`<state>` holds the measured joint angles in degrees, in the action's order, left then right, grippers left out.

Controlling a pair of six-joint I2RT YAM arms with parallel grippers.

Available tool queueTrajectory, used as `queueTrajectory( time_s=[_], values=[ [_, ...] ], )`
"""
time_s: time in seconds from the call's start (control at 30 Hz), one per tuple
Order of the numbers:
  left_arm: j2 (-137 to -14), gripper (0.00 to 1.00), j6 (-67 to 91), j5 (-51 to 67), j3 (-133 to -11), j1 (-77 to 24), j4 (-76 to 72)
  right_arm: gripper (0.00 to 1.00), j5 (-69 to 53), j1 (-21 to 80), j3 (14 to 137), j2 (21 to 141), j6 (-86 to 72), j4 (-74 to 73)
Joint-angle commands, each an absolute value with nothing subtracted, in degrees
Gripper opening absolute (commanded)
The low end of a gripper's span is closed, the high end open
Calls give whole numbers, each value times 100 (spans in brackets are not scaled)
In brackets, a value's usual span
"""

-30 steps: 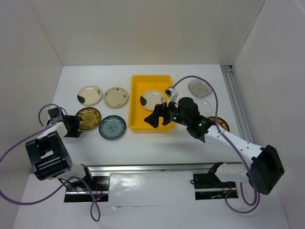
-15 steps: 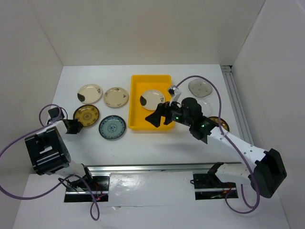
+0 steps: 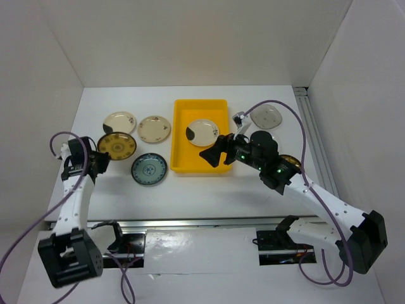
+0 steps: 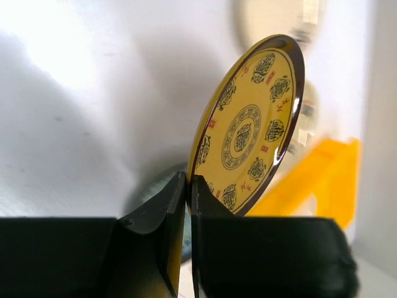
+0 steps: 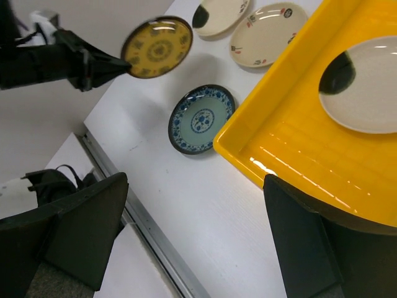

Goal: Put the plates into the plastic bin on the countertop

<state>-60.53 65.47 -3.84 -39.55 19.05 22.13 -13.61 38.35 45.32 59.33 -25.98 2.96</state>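
**Brown-gold plate in left grip, outside bin**

Top view: the left gripper (image 3: 100, 159) is clamped on the rim of the brown-gold plate (image 3: 117, 145), its face upward, left of the yellow bin (image 3: 179, 136). The right gripper (image 3: 218, 152) gapes empty over the bin's near edge.

Left wrist: the plate slants up and to the right from the closed jaws (its medallion characters are illegible).

Right wrist: a blotched plate (image 5: 366, 87) lies flat inside the bin.

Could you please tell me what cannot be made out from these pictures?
Top view: a brown plate is mostly hidden beneath the right arm.
Left wrist view: the background plates behind the held gold plate are blurred.
Right wrist view: the yellow bin is cut off by the frame edge.
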Motion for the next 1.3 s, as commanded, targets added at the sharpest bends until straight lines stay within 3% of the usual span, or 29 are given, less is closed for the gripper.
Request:
queueTrajectory(
  time_s=[0.0,0.1,0.37,0.53,0.97,1.07,1.23,1.27],
  values=[
    [-5284,0,6241,-782,-4455,1365,2365,96,-985,3727,4526,5564,-2479,10],
    [-5334,0,5952,-116,-4666,628,1645,96,-643,3665,4474,5283,-2479,-237],
    [-8364,0,5011,334,-6825,-1519,756,96,-220,3490,4421,4887,-2593,-686],
    [-10077,0,4791,281,-8111,-1802,1187,96,-158,3437,4369,4624,-2654,-957],
    [-11848,0,4509,422,-9615,-1960,1670,96,-220,3384,4192,4395,-2707,-1072],
    [-11848,10,4509,422,-9615,-2065,1670,96,-220,3384,4192,4395,-2646,-1134],
    [-11506,52,4457,422,-9562,-2179,1670,98,-220,3331,4192,4447,-2646,-1134],
    [-11427,55,4456,474,-9562,-2180,1670,98,-220,3331,4192,4447,-2646,-1134]
  ],
)
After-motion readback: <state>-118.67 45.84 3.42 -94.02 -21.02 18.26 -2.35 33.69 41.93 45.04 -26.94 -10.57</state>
